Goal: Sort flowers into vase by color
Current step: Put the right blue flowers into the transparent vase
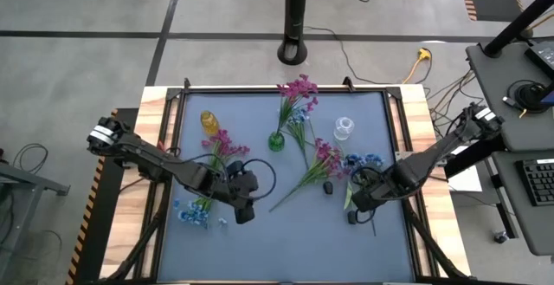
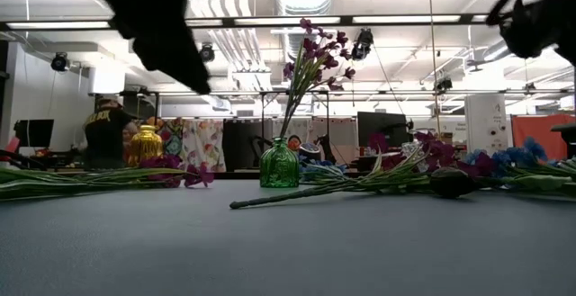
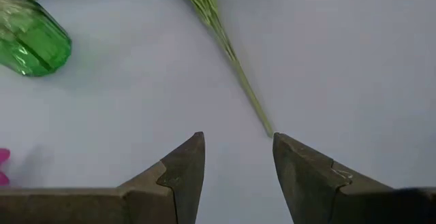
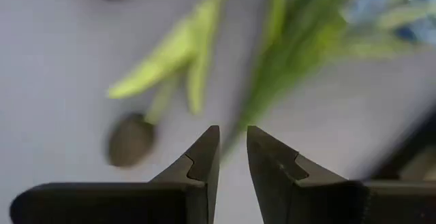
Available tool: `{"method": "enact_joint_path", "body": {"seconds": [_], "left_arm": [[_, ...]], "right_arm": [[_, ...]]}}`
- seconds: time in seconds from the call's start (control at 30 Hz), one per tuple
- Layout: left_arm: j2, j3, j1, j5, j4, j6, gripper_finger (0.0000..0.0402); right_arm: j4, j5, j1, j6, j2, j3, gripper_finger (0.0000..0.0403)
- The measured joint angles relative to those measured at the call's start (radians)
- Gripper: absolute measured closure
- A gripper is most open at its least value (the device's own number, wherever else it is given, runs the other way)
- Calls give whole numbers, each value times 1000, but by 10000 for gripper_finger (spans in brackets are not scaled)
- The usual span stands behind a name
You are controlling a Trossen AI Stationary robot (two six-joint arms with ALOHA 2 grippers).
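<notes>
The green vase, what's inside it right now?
The green vase holds one magenta-pink sprig, its stem rising tilted from the neck. Through the tinted glass I can't make out anything else in it.

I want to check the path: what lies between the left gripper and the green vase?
In the high view, only bare grey mat lies between the left gripper and the green vase; the left wrist view shows one green stem alongside.
</notes>
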Motion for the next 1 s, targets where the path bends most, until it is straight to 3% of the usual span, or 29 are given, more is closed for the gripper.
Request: {"method": "enact_joint_path", "body": {"seconds": [0.17,0.4,0.53,0.7,1.0], "left_arm": [[0,2,-40,-22,-11,0,244],[0,1,-53,-96,-39,0,244],[0,1,-53,-98,-39,0,244],[-1,1,-53,-105,-39,0,244],[-1,1,-53,-106,-36,-7,244]], "right_arm": [[-5,-74,6,10,49,-11,295],[11,17,5,31,47,-18,192],[18,28,5,47,55,-42,153],[124,40,5,56,64,-104,144],[226,75,5,98,64,-219,164]]}}
